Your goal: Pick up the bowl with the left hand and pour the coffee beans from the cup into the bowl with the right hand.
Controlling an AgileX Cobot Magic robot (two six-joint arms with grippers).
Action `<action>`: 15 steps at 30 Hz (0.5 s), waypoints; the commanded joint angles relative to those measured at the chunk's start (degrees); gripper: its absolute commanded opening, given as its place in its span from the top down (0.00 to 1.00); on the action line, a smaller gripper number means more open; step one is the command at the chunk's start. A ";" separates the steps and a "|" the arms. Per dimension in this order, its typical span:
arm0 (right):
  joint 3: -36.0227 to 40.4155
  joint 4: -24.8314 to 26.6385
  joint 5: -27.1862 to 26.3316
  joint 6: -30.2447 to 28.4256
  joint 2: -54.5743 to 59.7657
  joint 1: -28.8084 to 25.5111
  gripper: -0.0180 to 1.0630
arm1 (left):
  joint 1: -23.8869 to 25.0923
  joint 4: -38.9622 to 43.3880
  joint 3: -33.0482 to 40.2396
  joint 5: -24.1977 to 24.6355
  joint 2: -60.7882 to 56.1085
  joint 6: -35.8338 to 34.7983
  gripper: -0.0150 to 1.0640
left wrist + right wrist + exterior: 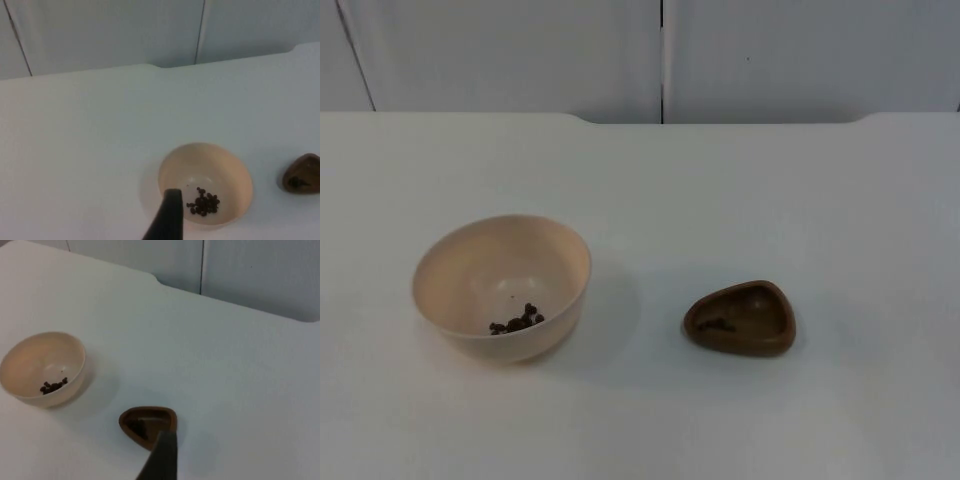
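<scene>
The round cream plastic bowl [502, 285] stands upright at the table's near left, dark coffee beans [517, 321] heaped inside. The brown rounded-triangle cup [740, 319] sits upright well to its right, its narrower end pointing left. The left gripper [167, 215] hangs above the bowl and the right gripper [161, 457] above the cup; whether either one's jaws are apart cannot be told. Both rest on the white table [770, 200].
</scene>
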 commanded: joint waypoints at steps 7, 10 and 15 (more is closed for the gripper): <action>2.15 3.55 3.75 0.38 -6.69 0.07 0.27 | 0.14 2.12 7.38 1.76 -9.00 0.19 0.26; 4.18 3.92 4.03 0.14 -9.36 0.07 0.27 | 0.14 2.39 9.64 3.45 -13.00 0.06 0.26; 8.03 4.07 4.26 -0.15 -13.74 0.07 0.27 | 0.14 3.77 9.72 6.28 -18.02 0.06 0.26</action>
